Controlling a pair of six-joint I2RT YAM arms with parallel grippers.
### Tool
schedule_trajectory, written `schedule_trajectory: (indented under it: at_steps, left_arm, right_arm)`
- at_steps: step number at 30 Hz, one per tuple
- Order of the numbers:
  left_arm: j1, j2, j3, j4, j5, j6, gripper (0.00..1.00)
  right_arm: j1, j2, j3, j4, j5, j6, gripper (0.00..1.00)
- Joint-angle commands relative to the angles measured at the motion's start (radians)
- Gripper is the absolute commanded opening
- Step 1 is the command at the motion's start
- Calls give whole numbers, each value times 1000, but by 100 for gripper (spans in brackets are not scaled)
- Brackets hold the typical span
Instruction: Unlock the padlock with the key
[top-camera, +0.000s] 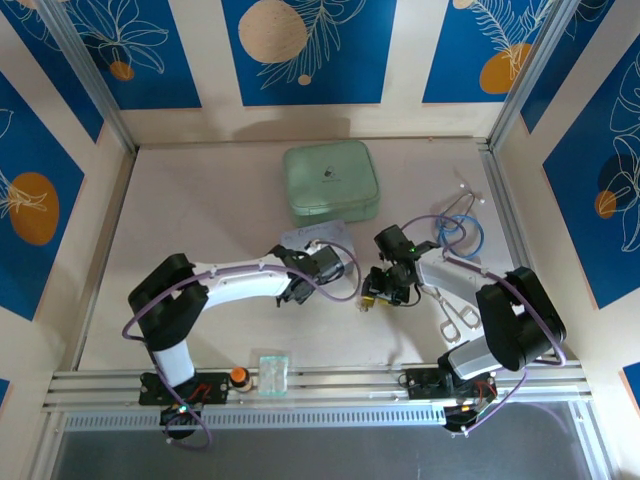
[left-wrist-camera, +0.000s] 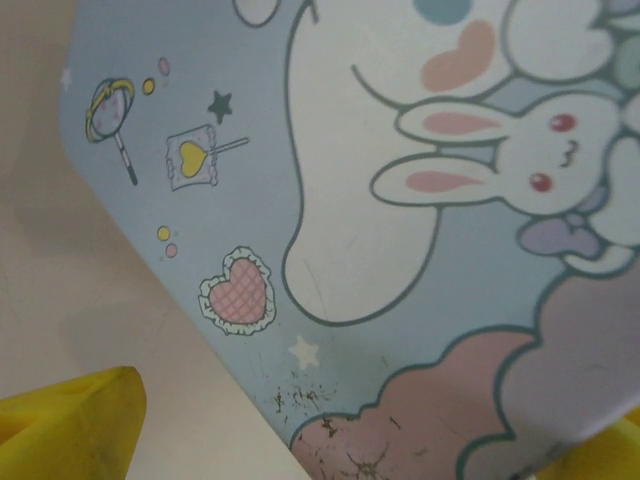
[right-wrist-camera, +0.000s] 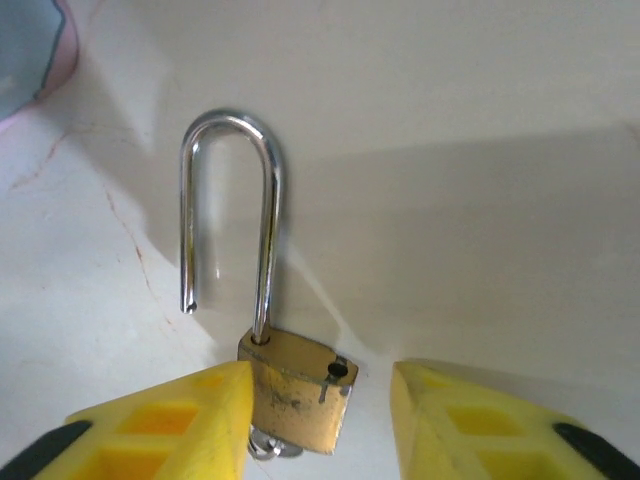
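The brass padlock lies on the pale table between my right gripper's open yellow fingers. The left finger touches the body; the right one stands apart. Its silver shackle is lifted, and one end hangs free outside the body. A bit of silver, the key, sticks out under the body. In the top view the padlock sits just below the right gripper. My left gripper hovers open close over the lilac cartoon tin, its yellow fingers far apart with nothing between them.
A mint-green case lies at the back middle. Silver scissors and a blue cable loop lie to the right. A small clear box and an orange knob sit on the front rail.
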Motion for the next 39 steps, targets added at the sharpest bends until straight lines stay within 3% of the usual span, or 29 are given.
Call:
schedule_trajectory:
  at_steps: [1,8,18,28,39]
  left_arm:
    - [34,-39,15,-20,4,-36,94]
    - [69,-65,8,-6,28,-38,94]
    - [69,-180,-84,28,93,-108,95]
    - [85,-304,-138,68,148,-153,99]
    - [242,-667,-270,202,391,-294,99]
  right_arm:
    - [35,7,58,-103,82,-28,47]
    - [112,69,118,-93,127,-10,60]
    - [169,109,130,-186,254,-2,56]
    - [187,64,105,-146,231,-12,55]
    - [175,-133,157,-114,275,-118,76]
